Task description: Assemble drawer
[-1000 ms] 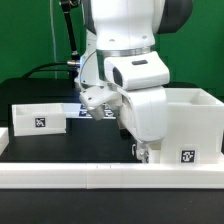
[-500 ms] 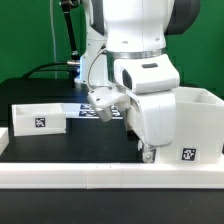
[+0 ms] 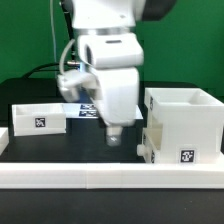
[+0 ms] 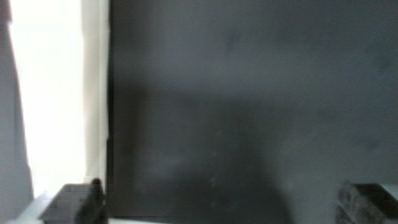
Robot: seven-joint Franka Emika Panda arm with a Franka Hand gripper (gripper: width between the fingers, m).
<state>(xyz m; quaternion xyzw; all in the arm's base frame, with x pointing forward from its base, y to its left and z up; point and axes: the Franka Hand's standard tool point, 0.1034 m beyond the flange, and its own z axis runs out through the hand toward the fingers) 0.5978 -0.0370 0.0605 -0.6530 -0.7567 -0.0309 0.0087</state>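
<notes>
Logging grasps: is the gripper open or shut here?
Open: the gripper has its fingertips far apart in the wrist view, only dark table between.

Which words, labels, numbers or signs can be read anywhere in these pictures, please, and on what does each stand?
No words, brands or numbers can be read in either view.
Black-and-white square marker tag, no text: front of the low white open drawer box.
The same kind of tag: front of the tall white open box.
Tags on the marker board: too small to make out.
</notes>
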